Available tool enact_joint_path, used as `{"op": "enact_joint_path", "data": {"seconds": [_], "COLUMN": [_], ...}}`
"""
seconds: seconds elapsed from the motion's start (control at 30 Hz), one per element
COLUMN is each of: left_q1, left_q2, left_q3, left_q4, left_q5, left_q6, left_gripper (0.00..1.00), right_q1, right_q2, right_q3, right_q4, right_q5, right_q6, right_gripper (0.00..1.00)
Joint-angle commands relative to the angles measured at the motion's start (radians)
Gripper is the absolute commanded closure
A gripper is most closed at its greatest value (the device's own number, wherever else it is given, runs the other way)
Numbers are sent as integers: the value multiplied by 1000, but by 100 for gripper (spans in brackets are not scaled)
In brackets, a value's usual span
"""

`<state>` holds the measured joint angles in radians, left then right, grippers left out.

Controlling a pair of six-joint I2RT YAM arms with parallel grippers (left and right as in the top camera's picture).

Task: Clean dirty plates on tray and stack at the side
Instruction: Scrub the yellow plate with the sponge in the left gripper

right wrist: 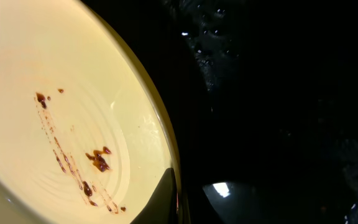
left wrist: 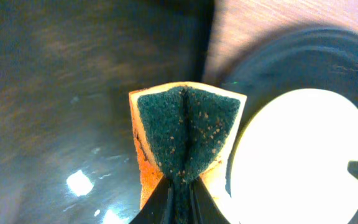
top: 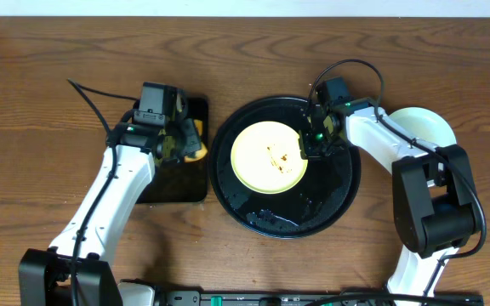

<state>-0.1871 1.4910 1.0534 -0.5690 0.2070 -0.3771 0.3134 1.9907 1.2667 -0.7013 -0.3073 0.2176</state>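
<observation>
Step now: the wipe has not begun. The yellow plate is dirty, with brown smears in its middle.
Where the plate is: it lies inside the big round tray, a bit left of the tray's middle.
Right hand: it sits at the plate's right edge and looks pinched on the rim, as if to hold the plate steady.
Left hand: it is squeezed tight on a sponge, green side facing out, over the small black tray, just beside the round tray.
Next move: I think the left hand must carry the sponge over to the plate and rub the brown marks, while the right hand keeps the plate from sliding.
Plates: two in view. One is yellow, and one is mint on the bench at the right, partly under the right arm. I cannot tell if more lie under it.
Trays: two.
Sponges: one.
</observation>
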Motion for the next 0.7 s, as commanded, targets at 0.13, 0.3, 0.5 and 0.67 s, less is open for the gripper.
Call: {"op": "enact_joint_path", "data": {"seconds": [0.13, 0.3, 0.5, 0.67], "left_q1": [-137, -224, -293, -333], "left_q2": [32, 109, 220, 306], "left_q3": [-2, -2, -2, -2], "left_q4": [88, 157, 261, 344], "left_q5": [103, 104, 184, 276], "left_q6": [29, -81, -162, -226], "left_gripper": [92, 92, 92, 92], "right_q1": [66, 85, 86, 86], "right_q2": [12, 12, 12, 12], "right_q3": [-12, -12, -12, -12], "right_q4": [-21, -21, -23, -22], "right_q5": [48, 48, 48, 48], "right_q6": [7, 7, 14, 14], "right_gripper": [99, 99, 99, 98]}}
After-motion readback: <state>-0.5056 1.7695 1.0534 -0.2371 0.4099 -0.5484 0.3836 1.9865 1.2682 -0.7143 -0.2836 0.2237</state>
